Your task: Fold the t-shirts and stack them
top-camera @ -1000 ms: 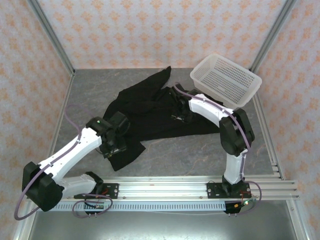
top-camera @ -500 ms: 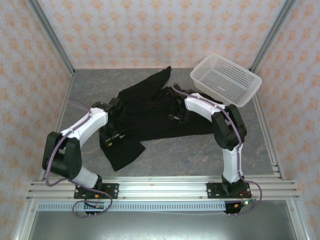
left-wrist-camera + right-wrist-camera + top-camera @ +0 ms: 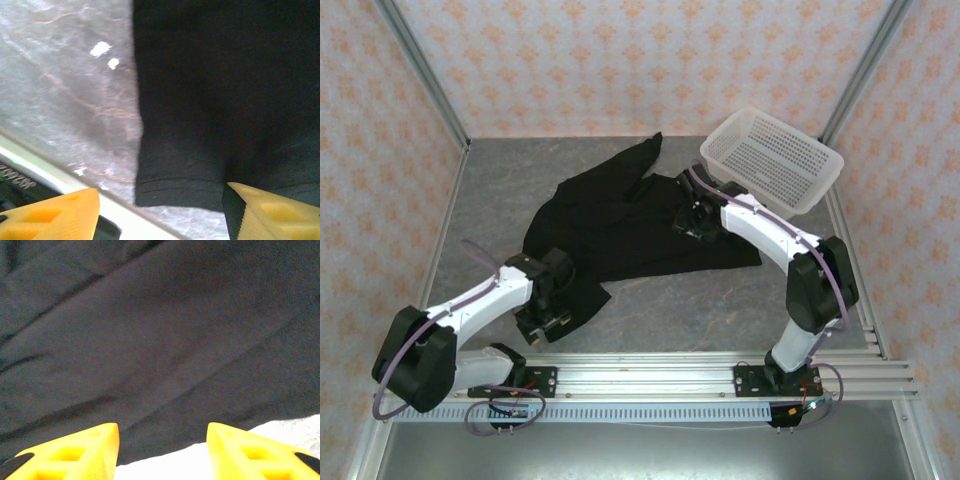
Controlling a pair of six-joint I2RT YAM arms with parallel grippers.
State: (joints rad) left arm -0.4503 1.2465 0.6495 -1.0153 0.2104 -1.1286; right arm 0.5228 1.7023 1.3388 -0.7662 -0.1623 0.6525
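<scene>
The black t-shirt (image 3: 620, 225) lies crumpled in the middle of the surface (image 3: 720, 300), its long way running from the near left edge toward the basket (image 3: 770, 160) in the far right corner. The left jaws are partly open at its near hem, holding nothing. The right jaws hang open over its far right part, also empty.

White plastic basket (image 3: 772, 160), prob. tilted, far-right on grey marbled table (image 3: 490, 195).

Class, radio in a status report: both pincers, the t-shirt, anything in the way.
Left pincer open at the black t-shirt's near hem. Right pincer open above its far side. Shirt rumpled, unfolded. White basket beside it, far right.
</scene>
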